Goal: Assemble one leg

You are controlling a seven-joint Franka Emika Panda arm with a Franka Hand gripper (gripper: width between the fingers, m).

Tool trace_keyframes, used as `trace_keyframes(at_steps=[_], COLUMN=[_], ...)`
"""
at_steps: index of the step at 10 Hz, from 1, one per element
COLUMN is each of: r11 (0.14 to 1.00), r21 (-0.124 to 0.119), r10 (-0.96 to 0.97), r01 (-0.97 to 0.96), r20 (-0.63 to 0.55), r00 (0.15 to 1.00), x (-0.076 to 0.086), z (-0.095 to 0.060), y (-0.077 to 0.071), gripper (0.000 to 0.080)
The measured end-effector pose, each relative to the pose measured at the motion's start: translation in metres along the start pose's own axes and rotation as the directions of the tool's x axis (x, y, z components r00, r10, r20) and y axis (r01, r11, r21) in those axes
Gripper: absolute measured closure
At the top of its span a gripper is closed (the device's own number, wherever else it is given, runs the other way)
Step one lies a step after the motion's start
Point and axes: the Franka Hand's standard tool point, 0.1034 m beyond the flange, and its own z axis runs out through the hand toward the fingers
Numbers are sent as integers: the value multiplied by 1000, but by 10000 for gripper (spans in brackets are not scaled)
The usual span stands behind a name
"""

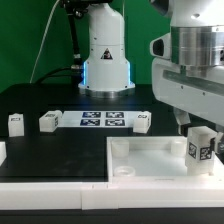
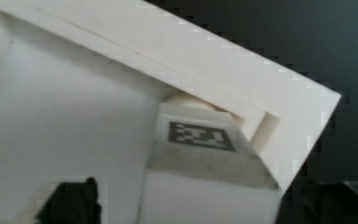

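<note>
Hanging low at the exterior view's right, the end effector (image 1: 201,138) has its two fingers open around the leg (image 1: 202,147), a small white blocky peg with a black-and-white tag on the side. The leg stands upright at the right corner of the large white panel (image 1: 150,158), and its lower end seems to touch the panel there; whether it sits inside a corner socket I cannot tell from this view.

In the wrist view the same leg (image 2: 208,150) fills the middle, with its tag facing the camera and its far end pressed against the raised rim near the corner of the panel (image 2: 87,110). The dark tips of the fingers (image 2: 73,200) appear on both sides of the leg, clear of it.

On the black counter (image 1: 40,100) more parts are laid in a row behind the panel. The marker board (image 1: 104,121) lies flat in the middle of this row. A second leg (image 1: 142,122) is just beside the board at its right end, a third leg (image 1: 49,121) is near its left end, and a fourth leg (image 1: 16,124) stands further to the exterior view's left, well apart from the board. The white robot base (image 1: 106,60) rises behind the row.
</note>
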Motion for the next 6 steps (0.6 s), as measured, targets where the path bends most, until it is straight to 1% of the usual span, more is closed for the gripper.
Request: trace_keyframes(at_steps=[1,2,3,4,6], r11=[994,963,922,884,761], r21=[0,-1,-1,-2,-3], r10=[-108,-269,-387,-467,-649], r01=[108,269,387,467,649], r20=[0,-2,-2,-2,-1], r00=[994,963,922,884,761], x=[0,0,-3,-5,-6], z=[0,0,0,0,0], y=[0,0,-1,-2,-2], gripper=[167,154,154,151,150])
